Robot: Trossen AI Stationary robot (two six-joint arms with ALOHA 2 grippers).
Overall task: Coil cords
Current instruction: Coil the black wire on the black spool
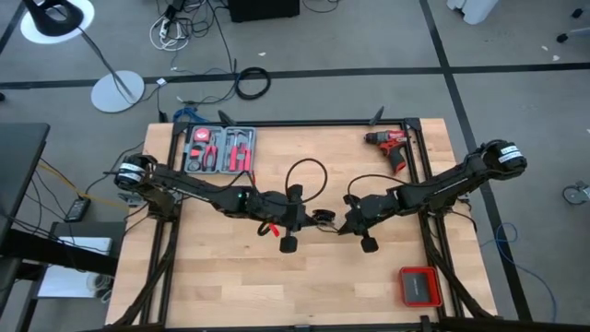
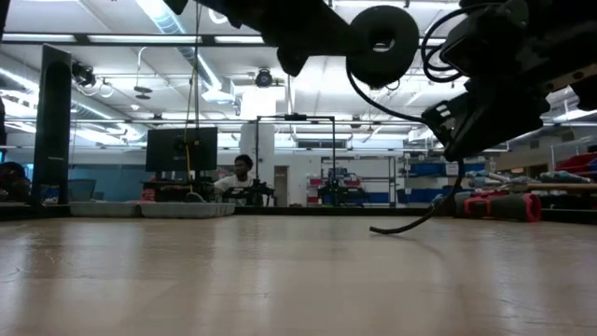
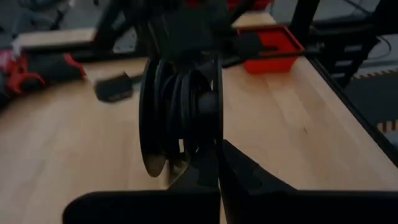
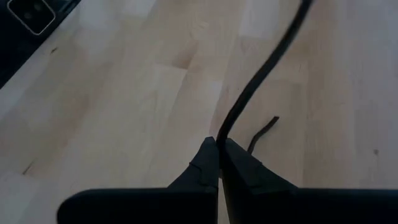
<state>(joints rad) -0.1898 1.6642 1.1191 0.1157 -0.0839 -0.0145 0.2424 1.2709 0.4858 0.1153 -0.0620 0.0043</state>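
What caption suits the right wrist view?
Right gripper shut on the thin black cord above the wooden table.

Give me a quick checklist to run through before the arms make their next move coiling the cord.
1. Right gripper shut on the cord: ok.
2. Left gripper shut on the coiled loops: ok.
3. Cord's free end lies loose on the table: ok.
4. Red drill and tool tray away from both arms: ok.
5. Cord free of snags along its length: cannot tell.
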